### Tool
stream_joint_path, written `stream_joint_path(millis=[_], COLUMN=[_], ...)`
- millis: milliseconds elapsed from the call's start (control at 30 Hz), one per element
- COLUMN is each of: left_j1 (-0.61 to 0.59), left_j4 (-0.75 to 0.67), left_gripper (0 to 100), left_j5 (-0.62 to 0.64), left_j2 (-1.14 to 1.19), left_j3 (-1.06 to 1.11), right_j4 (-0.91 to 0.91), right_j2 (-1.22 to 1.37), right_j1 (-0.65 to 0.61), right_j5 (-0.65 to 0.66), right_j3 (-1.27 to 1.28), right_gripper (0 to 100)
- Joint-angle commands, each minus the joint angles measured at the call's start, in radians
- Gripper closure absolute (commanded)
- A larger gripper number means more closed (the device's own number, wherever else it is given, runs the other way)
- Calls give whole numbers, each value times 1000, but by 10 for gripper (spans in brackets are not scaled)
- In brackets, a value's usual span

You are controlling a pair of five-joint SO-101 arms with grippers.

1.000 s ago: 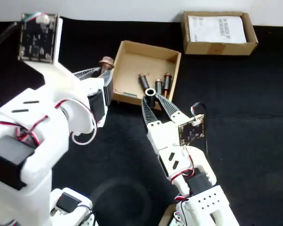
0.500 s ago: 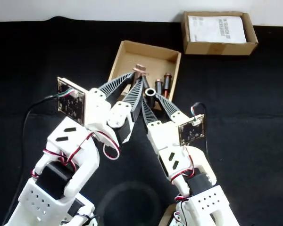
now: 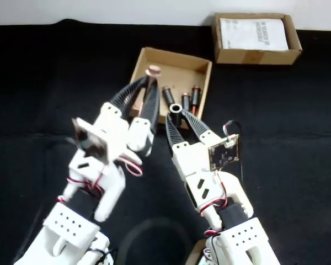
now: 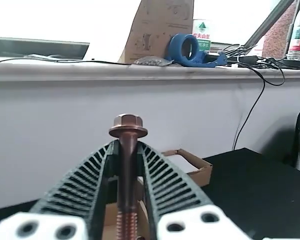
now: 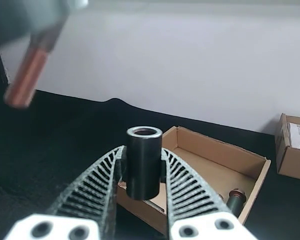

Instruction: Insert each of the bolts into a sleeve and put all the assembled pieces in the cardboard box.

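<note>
Black-clothed desk (image 3: 276,138), white wall behind: left jaws clamp the bolt (image 4: 127,150) by its shank, head clear of the tips, raised near the cardboard box (image 3: 176,55). Right jaws grip the sleeve (image 3: 175,109) upright, bore up, just beside it. For a clean insert, bring the shank tip over the bore, line up both axes, then feed slowly with no side load.

Both arms extended forward, left pincer (image 3: 148,83) clamped on an upright bolt (image 4: 128,131), right pincer (image 3: 177,117) just beside it, gripping an upright sleeve (image 5: 144,162)
</note>
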Motion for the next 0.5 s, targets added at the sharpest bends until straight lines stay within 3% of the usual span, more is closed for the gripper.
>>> stream_joint_path(millis=[0,167,467], left_j1=[101,197,177], left_j4=[-292,-523,-539], left_gripper=[991,991,991], left_j5=[-180,-338,-353], left_j2=[-18,-18,-16], left_j3=[165,311,153], right_j4=[-7,-7,-7], right_j2=[-28,-24,-28], right_j1=[-1,-1,-5], right_j5=[8,8,8], right_j3=[-7,-7,54], right_gripper=[991,991,991])
